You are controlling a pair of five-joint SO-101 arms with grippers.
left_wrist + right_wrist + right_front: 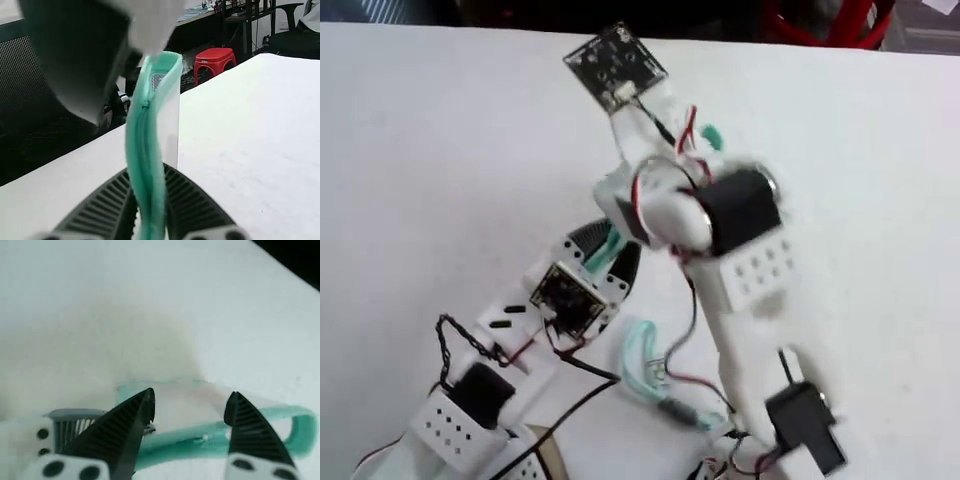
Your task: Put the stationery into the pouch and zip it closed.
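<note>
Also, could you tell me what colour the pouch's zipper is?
The zipper is mint green; left wrist view shows it best.

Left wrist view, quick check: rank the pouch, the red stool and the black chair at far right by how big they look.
1. pouch: largest, but it sits right at the camera, held in the left gripper.
2. red stool and black chair: about alike, and the chair is cut off by the edge, so unranked.

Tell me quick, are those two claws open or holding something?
Left gripper: shut on the pouch, at its green zipper edge.
Right gripper: open, holding nothing.
</note>
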